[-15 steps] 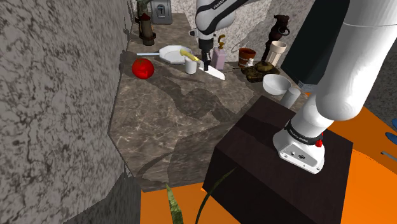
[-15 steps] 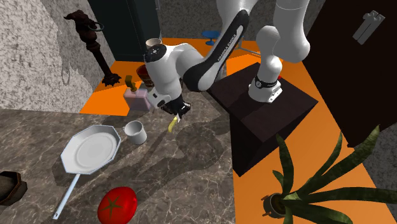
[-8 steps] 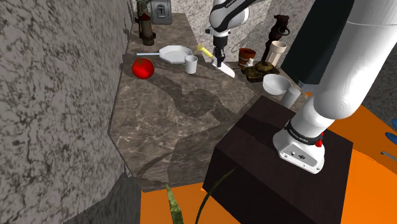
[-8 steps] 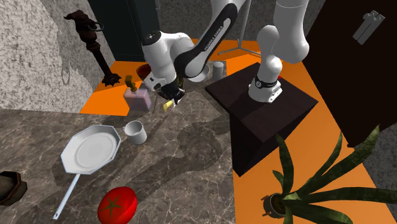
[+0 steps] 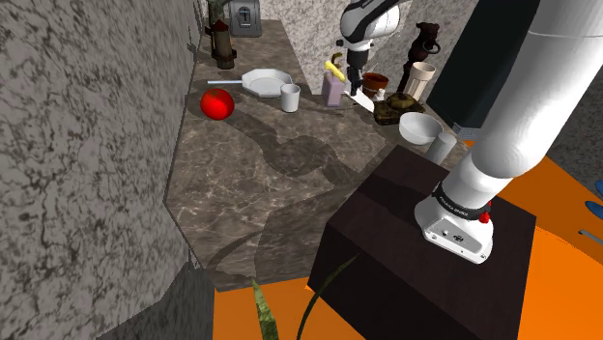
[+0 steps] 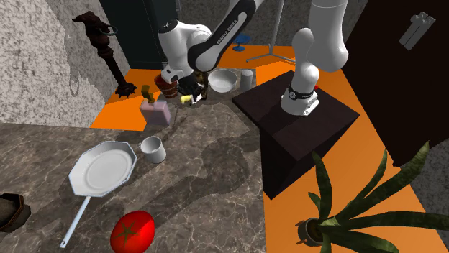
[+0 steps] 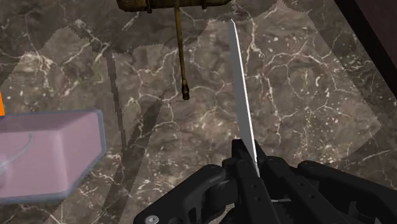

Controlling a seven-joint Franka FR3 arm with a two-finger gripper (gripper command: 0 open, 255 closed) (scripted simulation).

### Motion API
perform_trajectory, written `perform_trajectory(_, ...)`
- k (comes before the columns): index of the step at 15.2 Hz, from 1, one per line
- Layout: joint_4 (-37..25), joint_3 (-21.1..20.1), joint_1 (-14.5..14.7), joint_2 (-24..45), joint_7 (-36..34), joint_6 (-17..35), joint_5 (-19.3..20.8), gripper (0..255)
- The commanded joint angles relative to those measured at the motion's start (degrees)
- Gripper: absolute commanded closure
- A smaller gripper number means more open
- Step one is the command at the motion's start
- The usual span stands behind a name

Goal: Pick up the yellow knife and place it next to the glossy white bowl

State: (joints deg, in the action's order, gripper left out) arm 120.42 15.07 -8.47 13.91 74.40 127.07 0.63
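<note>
My gripper (image 5: pixel 354 81) hangs above the back of the marble counter (image 5: pixel 280 159), shut on the yellow-handled knife (image 5: pixel 335 69). The handle sticks out toward the shoulder view's left. In the wrist view the grey blade (image 7: pixel 241 95) runs straight out from between my fingers (image 7: pixel 236 167) over the marble. From the second exterior view, the gripper (image 6: pixel 194 92) holds the knife's yellow handle (image 6: pixel 187 99) just left of the glossy white bowl (image 6: pixel 222 80). The bowl (image 5: pixel 419 127) rests at the counter's edge, nearer the stand than my gripper.
A pink dispenser (image 5: pixel 333 92) stands right beside the gripper, with a white mug (image 5: pixel 290 97), a white pan (image 5: pixel 263 82) and a tomato (image 5: pixel 216 102) further left. A toy tank (image 5: pixel 394 111), a brown pot (image 5: pixel 375 85) and a grey cylinder (image 5: pixel 443 147) crowd the bowl.
The arm has carried the knife up off the counter near the mug and across to the shoulder view's right, past the pink dispenser, toward the bowl.
</note>
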Motion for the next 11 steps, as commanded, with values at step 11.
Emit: perform_trajectory(11,-0.03,0.38,-2.8,6.73,4.26,6.67,-1.99,255)
